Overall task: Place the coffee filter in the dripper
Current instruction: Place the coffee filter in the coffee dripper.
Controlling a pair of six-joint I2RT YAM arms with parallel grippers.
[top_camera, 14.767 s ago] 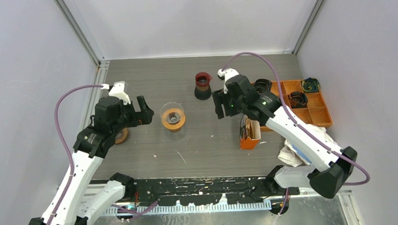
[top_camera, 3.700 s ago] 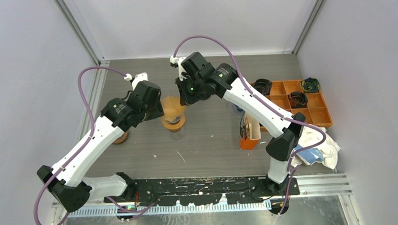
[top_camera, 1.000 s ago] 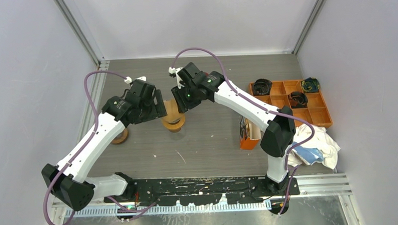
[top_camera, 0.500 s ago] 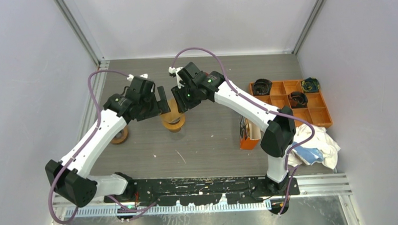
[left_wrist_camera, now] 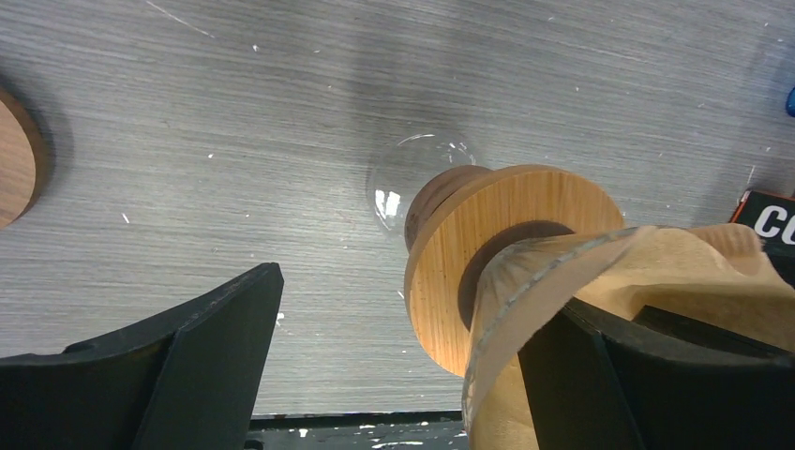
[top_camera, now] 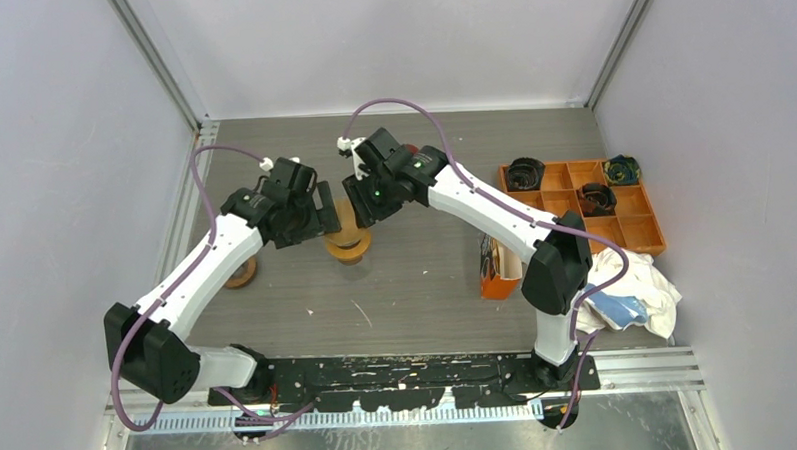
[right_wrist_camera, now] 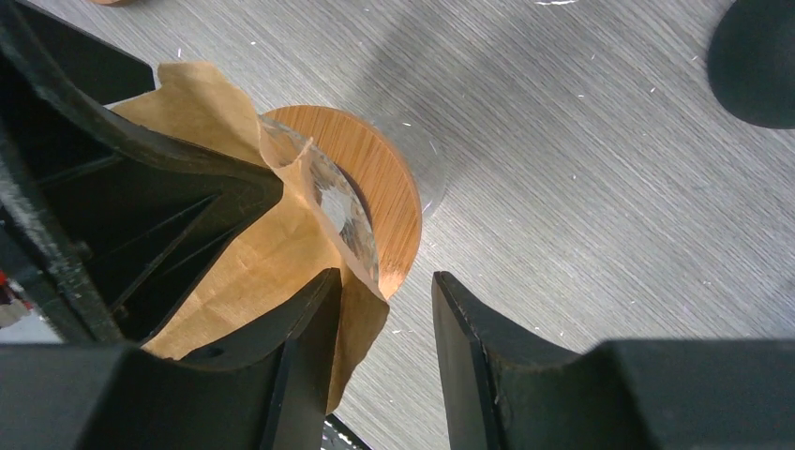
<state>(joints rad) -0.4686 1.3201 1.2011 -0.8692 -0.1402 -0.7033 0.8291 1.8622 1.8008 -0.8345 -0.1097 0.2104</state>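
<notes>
The glass dripper [top_camera: 347, 239] with its wooden collar [left_wrist_camera: 487, 253] stands mid-table between both arms. A brown paper coffee filter [right_wrist_camera: 272, 253] lies in its cone, and one flap hangs over the glass rim [right_wrist_camera: 347, 220]. My left gripper [left_wrist_camera: 412, 309] is wide open. One of its fingers [left_wrist_camera: 647, 384] is inside the filter, the other stands off over bare table. My right gripper [right_wrist_camera: 384, 281] is partly open astride the rim. Its inner finger [right_wrist_camera: 300, 366] lies against the paper, and a gap shows before its outer finger [right_wrist_camera: 478, 356]. From above, both grippers [top_camera: 326, 210] [top_camera: 359, 206] cover the dripper's mouth.
An orange compartment tray [top_camera: 640, 232] with dark parts sits at the right. An orange carton [top_camera: 498, 267] and a white cloth [top_camera: 632, 302] lie near the right arm's base. A wooden disc [top_camera: 241, 274] rests left of the dripper. A dark round object [right_wrist_camera: 755, 61] stands behind it.
My left gripper's jaws are wide open and its wrist has shifted slightly toward the dripper. The right gripper has moved over to the rim.
</notes>
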